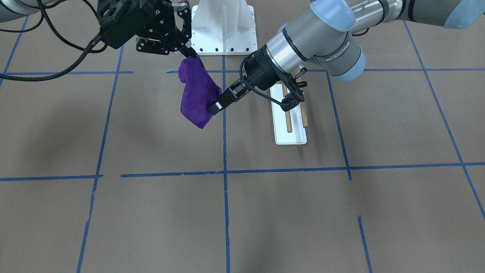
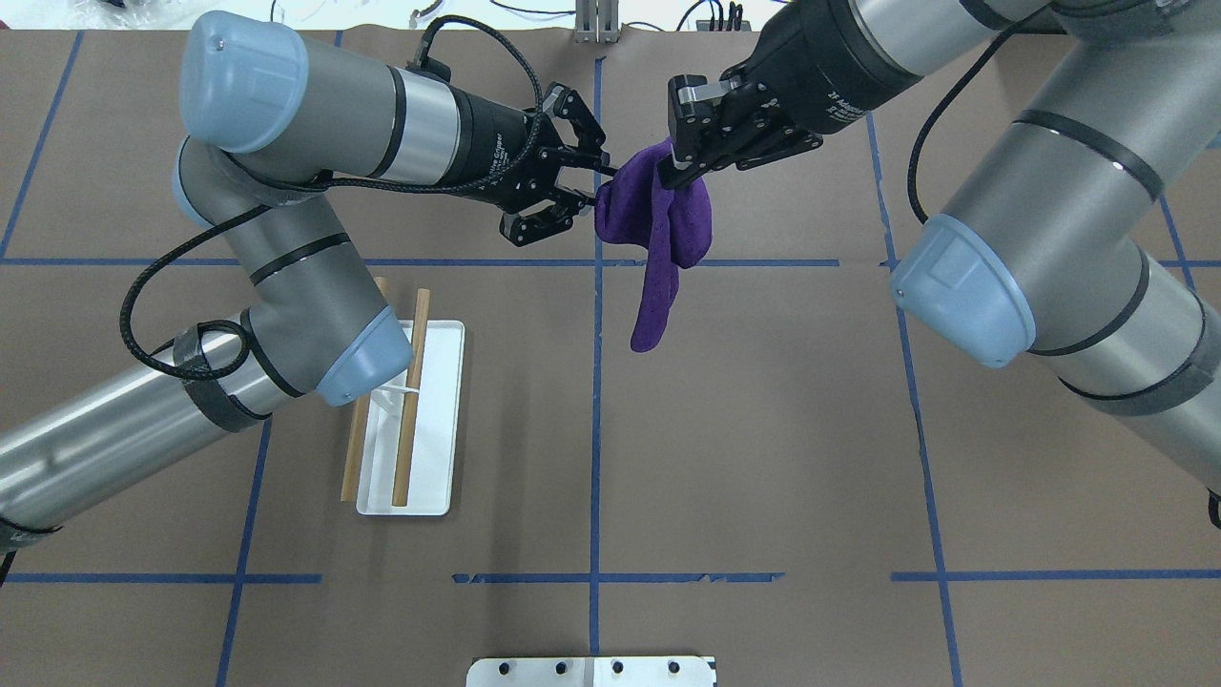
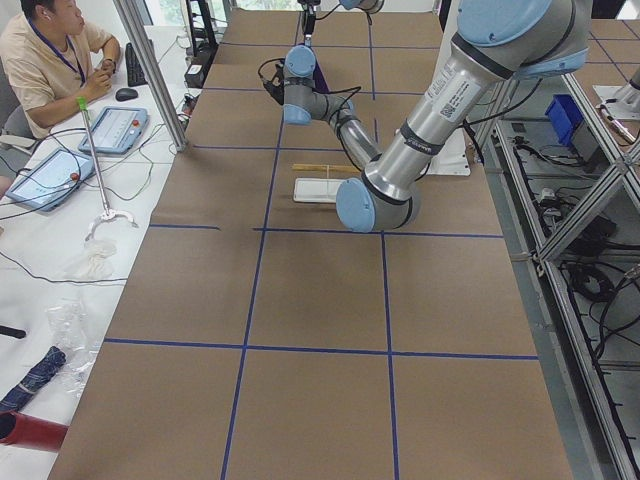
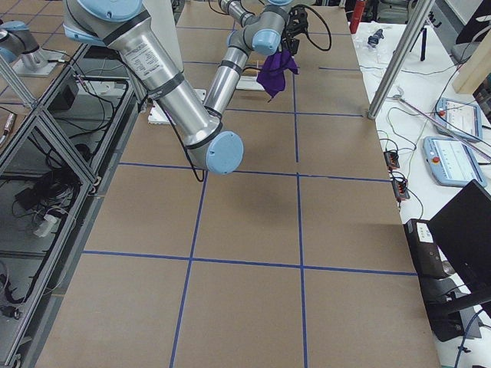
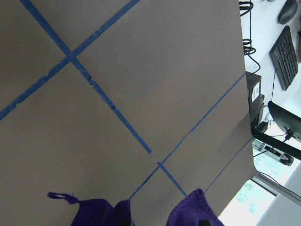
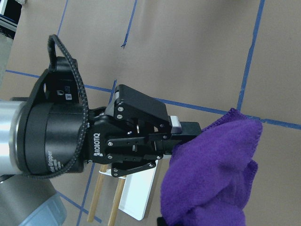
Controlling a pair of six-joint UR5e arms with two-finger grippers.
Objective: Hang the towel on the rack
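The brown table (image 2: pixel 763 429), gridded with blue tape, lies broadly open on the robot's right half and along the operators' edge. The right arm (image 2: pixel 1049 239) comes in from that side. The left arm (image 2: pixel 286 258) bends over the rack, and its elbow hides the middle of the dowels in the overhead view. The front-facing view shows their operator-side ends instead.

The white pedestal (image 1: pixel 223 26) stands at the robot's edge and is whole only in the front-facing view.

The rack (image 2: pixel 439 410) sits flat in the left half, well apart from the towel (image 2: pixel 658 229). The towel is purple and hangs in the air near the centre tape line, with its lower corner free.

The right gripper (image 2: pixel 679 174) is pinched on the towel's top. The left gripper (image 2: pixel 603 187) is closing on the towel's side edge. The right wrist view shows its fingers (image 6: pixel 175 126) still apart, tips buried in cloth. The left wrist view gives only a purple fringe over bare table.
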